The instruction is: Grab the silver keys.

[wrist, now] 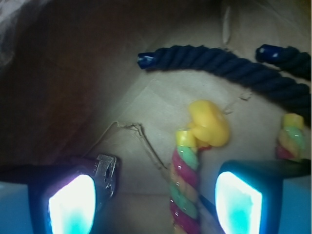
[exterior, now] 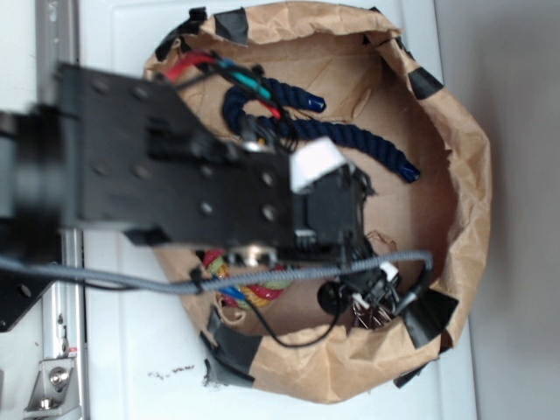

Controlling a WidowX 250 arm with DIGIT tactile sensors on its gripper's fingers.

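Looks down into a brown paper bag point(exterior: 472, 175) rolled open into a round nest, patched around the rim with black tape point(exterior: 430, 318) and set on a white table point(exterior: 131, 350)

Reaches in from 9 o'clock in the exterior view as a black arm point(exterior: 175, 166), blurred, carrying a white tag point(exterior: 315, 164) too smeared to read

Hangs low at about 5 o'clock of the nest, close over the paper floor

Spreads the gripper point(wrist: 156, 197) wide in the wrist view, with one glowing pad point(wrist: 73, 204) at 8 o'clock and the other at 4 o'clock, clamping nothing

Finds the silver keys point(wrist: 106, 174) just beside the inner edge of the 8 o'clock pad, partly hidden behind it, lying on the paper; cannot tell whether metal and pad touch

Runs a multicoloured rope point(wrist: 185, 185) up through the gap between the pads, nearer the 4 o'clock one

Sets a yellow duck point(wrist: 209, 122) at the upper end of that rope, touching it, near the centre of the wrist view

Curves a navy rope point(wrist: 219, 63) across 12 to 2 o'clock, well apart from the keys
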